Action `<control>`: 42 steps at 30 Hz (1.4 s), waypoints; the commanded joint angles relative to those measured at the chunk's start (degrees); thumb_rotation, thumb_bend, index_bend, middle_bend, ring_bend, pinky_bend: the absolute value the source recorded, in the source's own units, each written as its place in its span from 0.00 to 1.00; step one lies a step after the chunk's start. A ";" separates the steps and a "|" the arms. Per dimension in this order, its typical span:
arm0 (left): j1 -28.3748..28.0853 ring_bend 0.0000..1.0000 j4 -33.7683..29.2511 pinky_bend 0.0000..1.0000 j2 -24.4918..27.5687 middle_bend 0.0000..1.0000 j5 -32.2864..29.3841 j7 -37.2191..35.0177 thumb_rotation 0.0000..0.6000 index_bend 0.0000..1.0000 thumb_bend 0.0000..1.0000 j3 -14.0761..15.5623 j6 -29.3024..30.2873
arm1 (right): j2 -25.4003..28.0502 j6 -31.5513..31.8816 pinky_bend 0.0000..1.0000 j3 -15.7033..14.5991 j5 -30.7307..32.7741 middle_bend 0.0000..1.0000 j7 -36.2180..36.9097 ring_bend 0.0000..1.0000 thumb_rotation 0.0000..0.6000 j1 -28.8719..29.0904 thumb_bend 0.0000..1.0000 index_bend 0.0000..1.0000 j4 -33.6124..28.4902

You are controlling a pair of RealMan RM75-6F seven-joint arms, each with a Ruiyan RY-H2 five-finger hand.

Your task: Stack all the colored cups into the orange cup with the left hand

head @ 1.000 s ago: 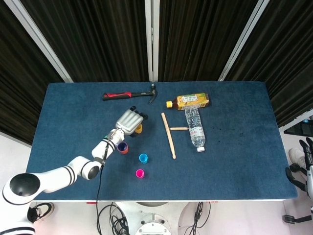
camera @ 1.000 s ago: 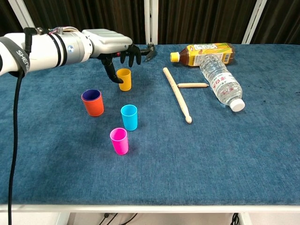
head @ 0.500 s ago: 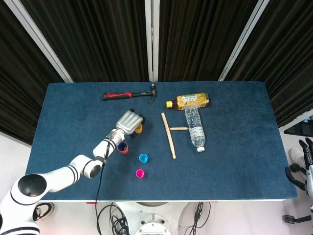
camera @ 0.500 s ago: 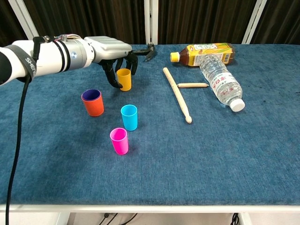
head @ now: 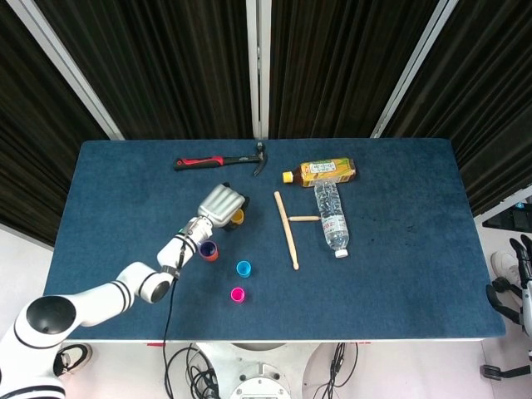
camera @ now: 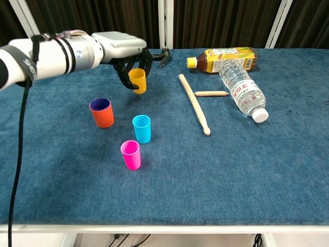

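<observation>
From the head view, the silver left hand (head: 221, 204) sits over a small yellow plastic cup (head: 238, 217), its dark fingers closed around it, near the middle-left of the blue cloth-covered table (head: 399, 274). Just below it stands the orange plastic cup (head: 208, 250) with a dark purple cup nested inside, then a light blue plastic cup (head: 243, 268) and a pink plastic cup (head: 238, 294) further toward the near edge. A red-and-black handled claw hammer (head: 221, 160) lies toward the far edge. Two wooden drumsticks (head: 288, 228) lie crossed beside a clear plastic water bottle (head: 332, 216) and an amber tea bottle (head: 320, 173). The right hand (head: 524, 264) shows only at the frame's right edge, off the table; whether it is apart or together I cannot tell.

In the chest view, the left hand (camera: 126, 54) grips the yellow cup (camera: 138, 81), which is tilted slightly and appears lifted just clear of the cloth. The orange cup (camera: 102, 113) stands upright, near the blue cup (camera: 142, 128) and pink cup (camera: 130, 155).
</observation>
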 commanded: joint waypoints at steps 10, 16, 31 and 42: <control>9.56 0.57 -35.34 0.32 23.78 0.51 -12.63 11.99 1.00 0.50 0.27 2.02 10.55 | -0.63 -0.16 0.00 -0.01 -1.43 0.00 1.27 0.00 1.00 0.87 0.26 0.00 1.08; 12.37 0.57 -42.39 0.32 23.63 0.51 -12.66 15.22 1.00 0.50 0.27 5.17 15.85 | -1.19 -0.26 0.00 -0.13 -2.04 0.00 1.06 0.00 1.00 1.30 0.26 0.00 1.30; 13.37 0.57 -40.38 0.32 17.61 0.51 -10.36 16.88 1.00 0.50 0.27 6.19 18.76 | -1.29 0.37 0.00 -0.69 -2.01 0.00 0.63 0.00 1.00 0.62 0.26 0.00 1.34; 12.91 0.56 -38.39 0.32 16.63 0.50 -12.69 17.78 1.00 0.48 0.27 5.87 17.46 | -1.40 -0.04 0.00 -0.72 -1.98 0.00 1.29 0.00 1.00 0.84 0.25 0.00 1.69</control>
